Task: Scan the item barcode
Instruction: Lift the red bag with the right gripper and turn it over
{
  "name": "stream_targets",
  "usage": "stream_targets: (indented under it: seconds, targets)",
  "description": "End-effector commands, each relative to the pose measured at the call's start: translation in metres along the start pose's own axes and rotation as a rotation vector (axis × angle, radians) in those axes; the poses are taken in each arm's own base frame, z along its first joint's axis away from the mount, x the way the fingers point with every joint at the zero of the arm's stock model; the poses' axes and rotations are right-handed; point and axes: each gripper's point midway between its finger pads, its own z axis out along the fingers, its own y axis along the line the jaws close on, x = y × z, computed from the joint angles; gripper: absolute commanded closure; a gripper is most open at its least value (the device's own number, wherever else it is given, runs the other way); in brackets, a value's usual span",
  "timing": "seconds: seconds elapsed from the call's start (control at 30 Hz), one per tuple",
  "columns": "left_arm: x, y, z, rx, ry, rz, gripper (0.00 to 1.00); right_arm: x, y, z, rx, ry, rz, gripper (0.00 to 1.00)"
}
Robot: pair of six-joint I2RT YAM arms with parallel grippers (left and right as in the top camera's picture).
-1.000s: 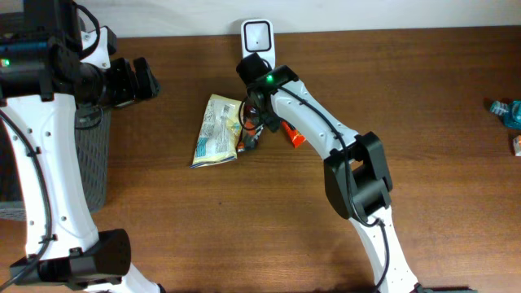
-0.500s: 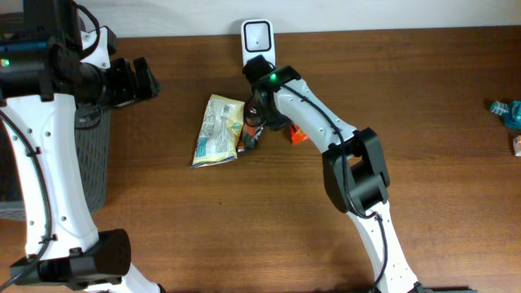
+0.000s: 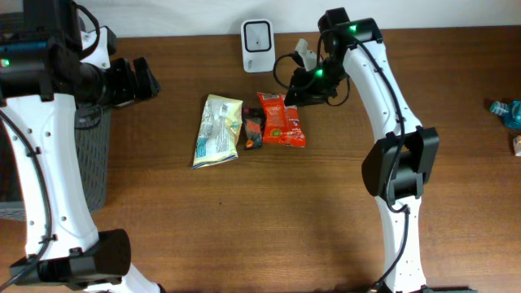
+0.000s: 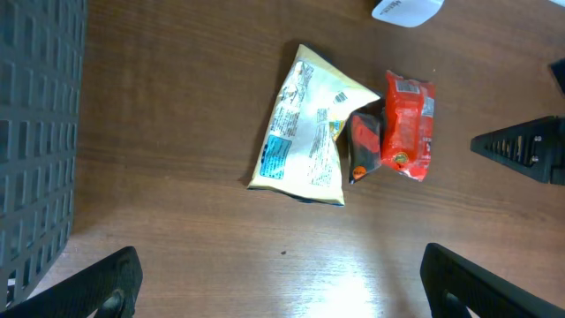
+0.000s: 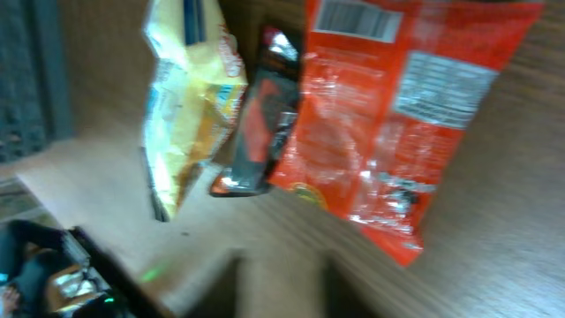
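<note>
A red snack packet (image 3: 282, 119) lies flat on the table, its barcode (image 5: 357, 19) facing up. A small dark packet (image 3: 253, 129) touches its left edge, and a yellow packet (image 3: 218, 130) lies left of that. The white scanner (image 3: 257, 34) stands at the back edge. My right gripper (image 3: 291, 88) hovers just behind and right of the red packet (image 5: 397, 115); its blurred fingers stand apart with only wood between them. My left gripper (image 4: 287, 296) is wide open high above the table's left side, holding nothing.
A dark grey mesh basket (image 3: 89, 155) sits at the left edge, under the left arm. A teal item (image 3: 505, 110) lies at the far right edge. Bare wood spreads in front of the packets.
The right arm has risen and turned, its gripper staying close to the packets. The red packet, before mostly hidden under the gripper, now lies free beside the dark packet. The left arm is still.
</note>
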Motion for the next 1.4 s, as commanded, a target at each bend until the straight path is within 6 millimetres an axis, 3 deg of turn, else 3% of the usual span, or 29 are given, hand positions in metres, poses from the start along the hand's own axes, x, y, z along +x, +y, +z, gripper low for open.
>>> stream_targets:
  seconds: [0.0, 0.13, 0.3, 0.4, 0.43, 0.5, 0.53, 0.6, 0.73, 0.8, 0.9, 1.03, 1.13, 1.2, 1.23, 1.33, 1.37]
  targets:
    - [0.000, -0.001, -0.005, 0.002, -0.014, -0.005, 0.01, 0.003, -0.009, 0.014, 0.255, 0.028, -0.063, 0.34]
    - [0.000, -0.001, -0.005, 0.002, -0.014, -0.006, 0.01, -0.011, -0.012, 0.047, 0.554, -0.063, -0.019, 0.27]
    - [0.000, -0.001, -0.005, 0.002, -0.014, -0.006, 0.01, -0.015, -0.036, 0.097, 0.637, -0.154, 0.048, 0.30]
    - [0.000, -0.001, -0.005, 0.002, -0.014, -0.006, 0.01, -0.007, -0.059, 0.102, 0.725, -0.157, 0.070, 0.50]
    - [0.000, -0.001, -0.005, 0.002, -0.014, -0.005, 0.01, -0.007, -0.064, 0.099, 0.746, -0.161, 0.083, 0.72]
    - [0.000, -0.001, -0.005, 0.002, -0.014, -0.006, 0.01, -0.010, -0.066, 0.094, 0.737, -0.170, 0.099, 0.96]
    - [0.000, -0.001, -0.005, 0.002, -0.014, -0.006, 0.01, -0.011, -0.067, 0.089, 0.734, -0.171, 0.113, 0.96]
    - [0.000, -0.001, -0.005, 0.002, -0.014, -0.006, 0.01, -0.015, -0.060, 0.078, 0.664, -0.162, 0.138, 0.96]
    - [0.000, -0.001, -0.005, 0.002, -0.014, -0.006, 0.01, -0.029, -0.012, 0.042, 0.273, -0.136, 0.142, 0.96]
    - [0.000, -0.001, -0.005, 0.002, -0.014, -0.006, 0.01, -0.031, 0.019, 0.020, -0.054, -0.113, 0.123, 0.96]
    - [0.000, -0.001, -0.005, 0.002, -0.014, -0.006, 0.01, -0.016, 0.025, 0.013, -0.316, -0.048, 0.150, 0.96]
    - [0.000, -0.001, -0.005, 0.002, -0.014, -0.006, 0.01, 0.018, -0.010, 0.056, -0.349, 0.052, 0.274, 0.96]
    - [0.000, -0.001, -0.005, 0.002, -0.014, -0.006, 0.01, 0.032, -0.040, 0.068, -0.340, 0.066, 0.369, 0.93]
    - [0.000, -0.001, -0.005, 0.002, -0.014, -0.006, 0.01, 0.038, -0.072, 0.068, -0.241, 0.060, 0.444, 0.73]
    - [0.000, -0.001, -0.005, 0.002, -0.014, -0.006, 0.01, 0.043, -0.105, 0.065, -0.102, 0.049, 0.494, 0.68]
    - [0.000, -0.001, -0.005, 0.002, -0.014, -0.006, 0.01, 0.051, -0.148, 0.044, 0.021, 0.027, 0.561, 0.66]
    - [0.000, -0.001, -0.005, 0.002, -0.014, -0.006, 0.01, 0.051, -0.152, 0.039, 0.021, 0.023, 0.549, 0.70]
